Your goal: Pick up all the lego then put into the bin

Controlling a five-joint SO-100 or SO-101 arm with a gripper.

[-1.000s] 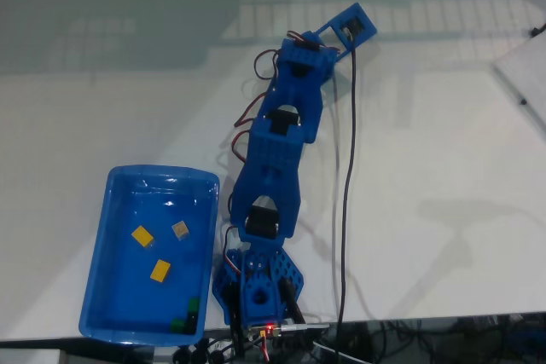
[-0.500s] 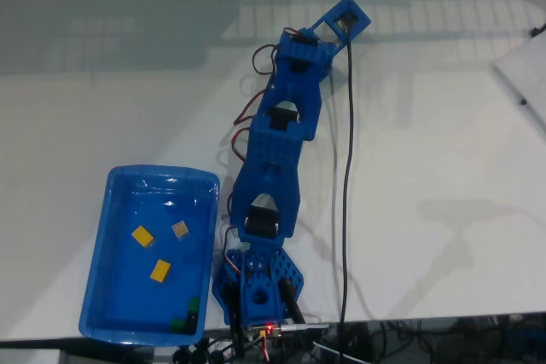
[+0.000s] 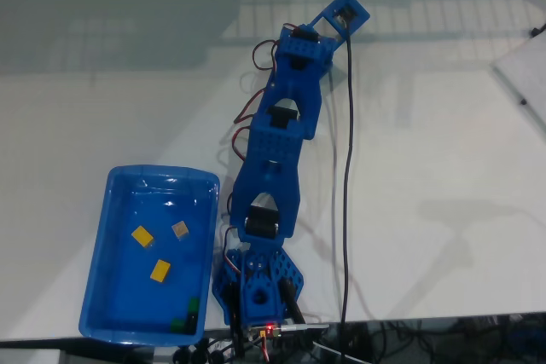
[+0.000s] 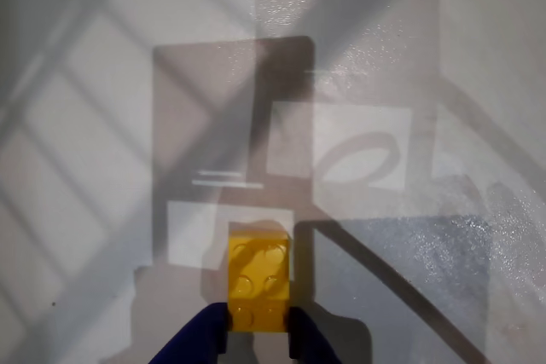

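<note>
In the wrist view a bright yellow lego lies on the white table with my gripper shut on its near end, one blue fingertip pressed against each side. In the fixed view my blue arm stretches far up the table, and its wrist camera mount hides the gripper and that brick. The blue bin stands left of the arm's base. It holds two yellow lego and one pale tan lego.
Small green and dark pieces lie in the bin's near corner. A black cable runs down the table right of the arm. A white board juts in at the right edge. The table's front edge is just below the arm's base.
The arm's far end has shifted slightly up and to the left in the fixed view, reaching a little further out. The bin and its contents have not moved.
</note>
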